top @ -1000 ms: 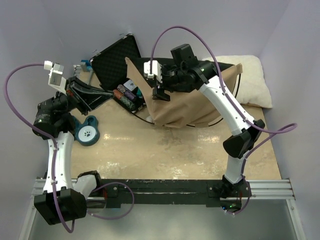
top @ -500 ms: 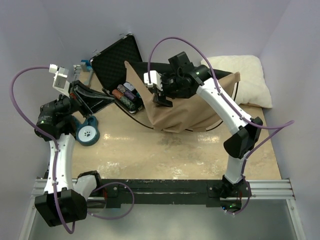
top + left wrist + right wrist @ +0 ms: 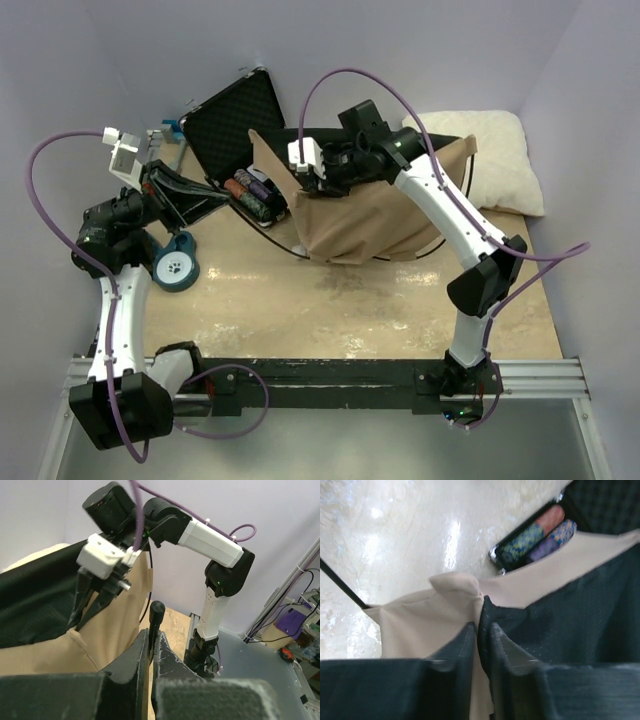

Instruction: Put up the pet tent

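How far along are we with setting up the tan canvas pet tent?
Done: nothing finished; the tan canvas pet tent hangs slack, not standing. In hand: the right gripper pinches the seam between canvas and black panel; the left gripper seems shut on a thin dark pole end. Left: raise the frame, tension the fabric.

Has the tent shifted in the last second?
Yes. The tent has slid slightly toward the near edge: its left corner now sits lower against the lid of the case.
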You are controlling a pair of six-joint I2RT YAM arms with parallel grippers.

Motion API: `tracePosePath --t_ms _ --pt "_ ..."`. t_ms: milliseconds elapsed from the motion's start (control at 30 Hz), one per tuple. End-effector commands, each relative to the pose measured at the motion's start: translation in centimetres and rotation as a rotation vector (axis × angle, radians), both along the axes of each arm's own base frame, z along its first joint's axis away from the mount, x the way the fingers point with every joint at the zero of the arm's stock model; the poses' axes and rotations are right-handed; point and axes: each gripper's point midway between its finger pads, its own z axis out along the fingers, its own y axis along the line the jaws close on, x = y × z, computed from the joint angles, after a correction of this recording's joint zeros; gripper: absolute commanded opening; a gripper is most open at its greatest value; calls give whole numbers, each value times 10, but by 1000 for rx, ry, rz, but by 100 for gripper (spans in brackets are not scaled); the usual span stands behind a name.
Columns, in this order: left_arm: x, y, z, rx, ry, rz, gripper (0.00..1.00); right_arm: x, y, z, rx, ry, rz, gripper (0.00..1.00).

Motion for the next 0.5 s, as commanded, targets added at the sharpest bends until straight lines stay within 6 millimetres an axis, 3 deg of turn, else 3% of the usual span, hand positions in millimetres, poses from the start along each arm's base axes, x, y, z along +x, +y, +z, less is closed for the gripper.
tracePosePath --t_ms 0,100,167,267,333,467 --pt "-27 -7 -6 121 -414 -13 0 -12 17 38 132 34 44 3" --pt "-12 -5 -12 118 -314 -14 0 -17 20 42 161 82 37 0" --pt "9 -4 -18 116 -207 -11 0 -23 21 45 178 123 28 0" --pt "24 -16 -21 127 -178 -32 0 -27 25 59 241 150 16 0" --pt "43 -28 -32 145 -79 -29 0 -31 28 76 303 159 5 0" --pt "47 -67 -68 246 19 -105 0 -37 28 112 412 150 -22 0"
